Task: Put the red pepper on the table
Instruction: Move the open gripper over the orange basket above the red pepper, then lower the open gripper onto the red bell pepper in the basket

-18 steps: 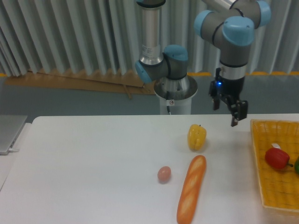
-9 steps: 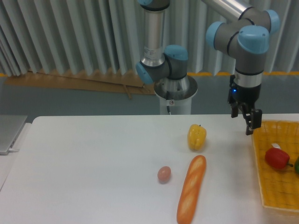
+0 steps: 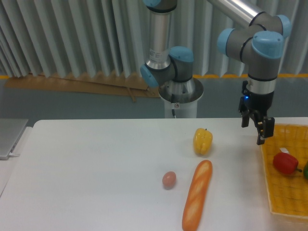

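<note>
Small glossy red pepper (image 3: 285, 163) lying on its side at the right edge of view, stem end toward the right, not yet on the table (image 3: 96, 168), a large flat white top with a rounded left corner

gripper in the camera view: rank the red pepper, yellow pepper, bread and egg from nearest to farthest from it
Measured from the gripper:
1. Red pepper, in the yellow basket just below and to its right.
2. Yellow pepper, on the table to its left.
3. Bread, lower left.
4. Egg, farthest left.
</note>
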Robot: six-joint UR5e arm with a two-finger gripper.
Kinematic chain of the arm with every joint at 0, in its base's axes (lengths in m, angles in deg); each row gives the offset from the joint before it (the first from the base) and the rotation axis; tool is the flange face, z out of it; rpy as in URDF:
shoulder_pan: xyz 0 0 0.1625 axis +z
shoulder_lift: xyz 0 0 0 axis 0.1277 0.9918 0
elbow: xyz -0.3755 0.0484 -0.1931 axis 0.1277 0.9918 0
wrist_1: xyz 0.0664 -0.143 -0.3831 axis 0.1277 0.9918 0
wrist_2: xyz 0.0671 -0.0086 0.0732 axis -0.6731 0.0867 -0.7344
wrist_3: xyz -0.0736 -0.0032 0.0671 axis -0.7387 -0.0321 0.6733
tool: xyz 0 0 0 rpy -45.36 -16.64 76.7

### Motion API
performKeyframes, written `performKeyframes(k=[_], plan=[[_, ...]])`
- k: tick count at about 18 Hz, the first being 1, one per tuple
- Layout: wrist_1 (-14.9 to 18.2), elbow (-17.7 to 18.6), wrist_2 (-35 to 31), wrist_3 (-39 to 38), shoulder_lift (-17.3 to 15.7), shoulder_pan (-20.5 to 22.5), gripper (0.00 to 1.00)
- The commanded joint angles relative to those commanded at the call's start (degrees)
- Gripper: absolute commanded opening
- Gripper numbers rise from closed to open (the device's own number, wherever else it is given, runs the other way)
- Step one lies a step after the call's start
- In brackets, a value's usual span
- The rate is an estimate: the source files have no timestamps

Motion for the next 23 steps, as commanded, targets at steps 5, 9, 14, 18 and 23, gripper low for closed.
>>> performKeyframes(k=[5, 9, 14, 18, 23], plan=[[0.00, -0.45, 0.96, 9.05, 1.67, 0.00, 1.00], [0.09, -0.71, 1.93, 16.62, 2.03, 1.58, 1.00], [0.79, 0.69, 6.49, 22.52, 2.12, 6.49, 1.00], [0.70, -0.18, 8.96, 26.81, 3.69, 9.49, 1.00], [0.18, -1.33, 8.96, 28.33, 5.81, 9.32, 1.00]])
